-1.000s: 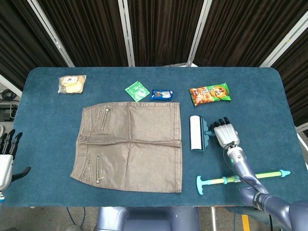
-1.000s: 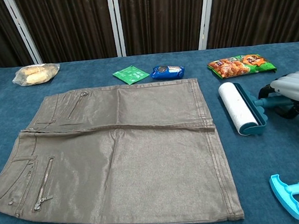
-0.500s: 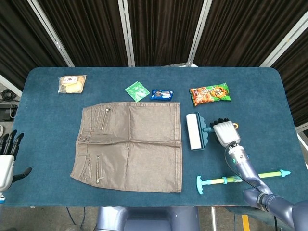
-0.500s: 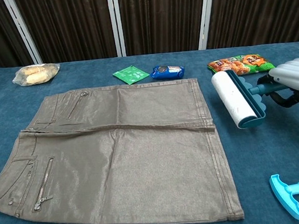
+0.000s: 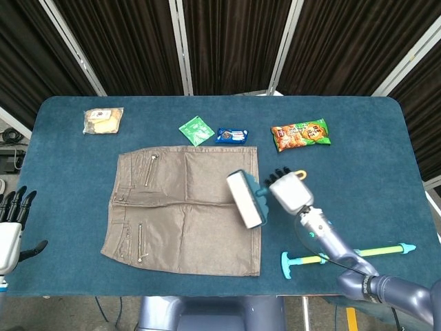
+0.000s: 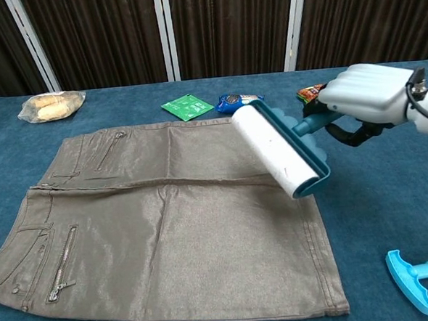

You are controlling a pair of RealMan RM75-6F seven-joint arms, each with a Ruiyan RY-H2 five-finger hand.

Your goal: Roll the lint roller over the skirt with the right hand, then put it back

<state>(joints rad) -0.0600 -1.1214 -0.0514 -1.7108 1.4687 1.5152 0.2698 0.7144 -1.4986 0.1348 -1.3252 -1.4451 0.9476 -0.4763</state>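
Observation:
A brown-grey skirt (image 5: 182, 200) (image 6: 167, 218) lies flat in the middle of the blue table. My right hand (image 5: 289, 193) (image 6: 366, 96) grips the teal handle of the lint roller (image 5: 246, 198) (image 6: 279, 149). The white roll hangs tilted above the skirt's right edge; I cannot tell if it touches the cloth. My left hand (image 5: 10, 227) shows only in the head view, at the table's left edge, fingers apart and holding nothing.
A teal and yellow long-handled tool (image 5: 344, 255) (image 6: 417, 279) lies right of the skirt near the front edge. At the back lie an orange snack bag (image 5: 300, 133), a blue packet (image 5: 231, 135) (image 6: 236, 101), a green sachet (image 5: 196, 129) (image 6: 187, 106) and a bread bag (image 5: 103, 119) (image 6: 49, 106).
My right hand has lifted the lint roller from the table right of the skirt and carried it left, over the skirt's right edge. The left hand has hardly moved.

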